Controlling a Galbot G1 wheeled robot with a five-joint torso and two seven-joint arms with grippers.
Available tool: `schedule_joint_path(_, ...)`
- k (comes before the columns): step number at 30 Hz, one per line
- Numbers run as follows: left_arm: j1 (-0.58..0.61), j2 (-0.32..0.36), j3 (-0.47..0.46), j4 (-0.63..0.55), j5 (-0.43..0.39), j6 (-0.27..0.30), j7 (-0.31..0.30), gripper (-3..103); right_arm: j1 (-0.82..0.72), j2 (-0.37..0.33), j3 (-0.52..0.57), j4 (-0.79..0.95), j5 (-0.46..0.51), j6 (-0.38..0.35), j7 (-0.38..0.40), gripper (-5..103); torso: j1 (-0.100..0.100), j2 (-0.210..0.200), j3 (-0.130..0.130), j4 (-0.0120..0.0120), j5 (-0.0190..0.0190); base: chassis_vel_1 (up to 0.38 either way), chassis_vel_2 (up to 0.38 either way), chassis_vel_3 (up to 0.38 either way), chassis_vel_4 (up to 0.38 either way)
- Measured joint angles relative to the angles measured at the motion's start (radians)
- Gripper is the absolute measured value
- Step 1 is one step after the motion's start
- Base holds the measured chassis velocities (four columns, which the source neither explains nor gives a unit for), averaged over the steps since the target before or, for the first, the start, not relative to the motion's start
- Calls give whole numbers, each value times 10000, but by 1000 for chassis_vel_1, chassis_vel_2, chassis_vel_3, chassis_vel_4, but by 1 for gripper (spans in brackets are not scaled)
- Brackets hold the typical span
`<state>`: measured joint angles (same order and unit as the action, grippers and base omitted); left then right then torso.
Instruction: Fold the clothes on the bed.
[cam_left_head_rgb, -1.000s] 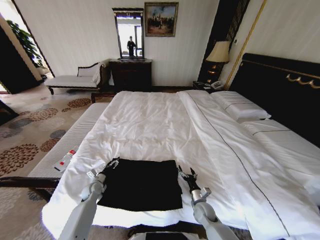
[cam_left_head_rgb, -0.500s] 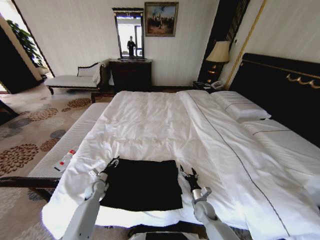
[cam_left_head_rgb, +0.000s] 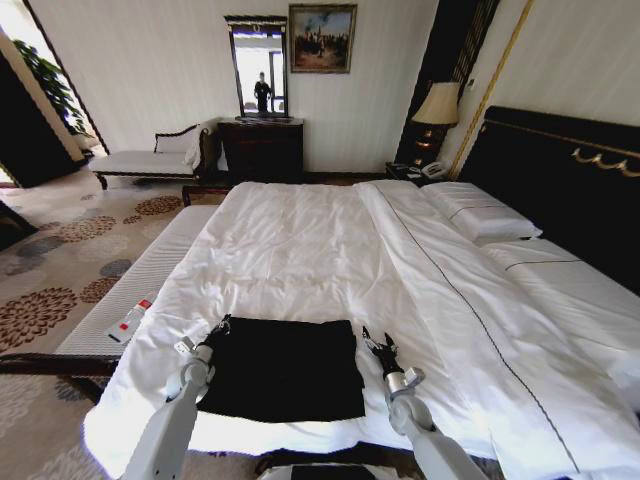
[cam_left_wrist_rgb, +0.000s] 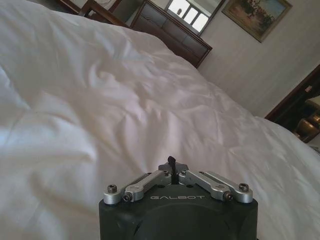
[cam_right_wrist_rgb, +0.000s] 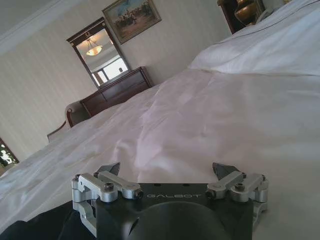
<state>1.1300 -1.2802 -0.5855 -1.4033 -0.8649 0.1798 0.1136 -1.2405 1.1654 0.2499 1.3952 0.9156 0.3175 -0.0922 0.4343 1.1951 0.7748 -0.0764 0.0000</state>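
Note:
The clothes, a flat black rectangle of fabric, lie on the white duvet of the bed near its front edge. My left gripper sits at the fabric's far left corner; in the left wrist view the gripper is shut, fingertips together over the duvet, and whether it pinches cloth is hidden. My right gripper stands open just right of the far right corner. In the right wrist view that gripper is spread wide, with black fabric beside its base.
A pale bench with a small bottle runs along the bed's left side. Pillows and the dark headboard are on the right. A dresser and chaise stand at the far wall.
The left gripper's fingers have closed at the fabric's far left corner. The right gripper has edged slightly forward, still open. The black fabric lies as before.

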Motion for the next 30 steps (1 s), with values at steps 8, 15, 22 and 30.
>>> schedule_joint_path(8, -86, 227, -33, -130, -172, 0, -99, 1, 1087, -139, -144, -1202, 1054, -493, -2062, 100, 0, 0, 0, 3, -1, 0, 0, 0, 0)
schedule_joint_path(15, -52, 319, -135, -222, -288, 0, -104, 1, 1429, 17, -255, -2136, 1264, -1286, -4225, 100, 0, 0, 0, -5, -2, 0, 0, 0, 0)
schedule_joint_path(22, 10, 463, -186, -246, -327, -14, -100, 1, 1707, 375, -363, -2711, 1342, -1505, -4532, 101, 0, 1, -1, -3, -6, 0, 0, 0, 0)
schedule_joint_path(30, 7, 411, -65, -257, -233, -36, -101, 1, 2221, 841, -453, -3462, 1543, -1538, -4540, 78, -1, 1, -2, -2, -4, 0, 0, 0, 0)
